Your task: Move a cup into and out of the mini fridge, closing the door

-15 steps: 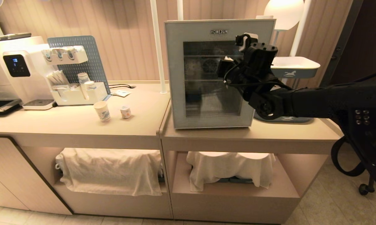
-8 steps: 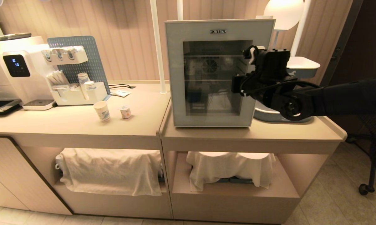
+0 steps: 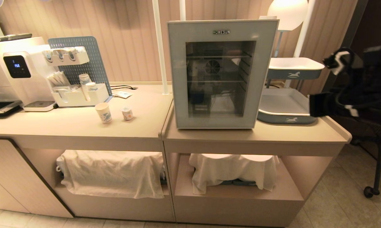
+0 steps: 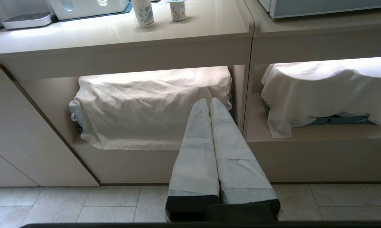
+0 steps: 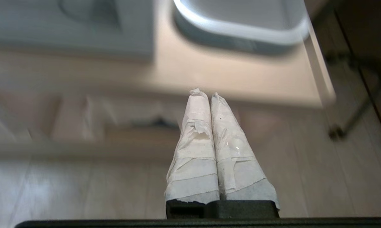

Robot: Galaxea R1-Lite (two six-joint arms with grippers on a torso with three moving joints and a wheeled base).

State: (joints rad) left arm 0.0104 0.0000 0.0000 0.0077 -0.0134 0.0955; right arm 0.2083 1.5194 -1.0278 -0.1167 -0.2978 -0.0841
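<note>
The right gripper (image 5: pixel 209 93), fingers pressed together and empty, hung off the counter's right end; the cup (image 3: pixel 103 112) stood far toward nine o'clock, beyond the mini fridge (image 3: pixel 221 74) with its door (image 3: pixel 177 79) closed.

Head view: high, facing counter (image 3: pixel 82 126) and fridge (image 3: pixel 222 74). Left wrist: low, facing shelves, sharing counter. Right wrist: angled down, sharing tray (image 5: pixel 241 28).

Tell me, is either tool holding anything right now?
Nothing held. Left tool and right tool are shut and empty; the cup stands on the counter.
</note>
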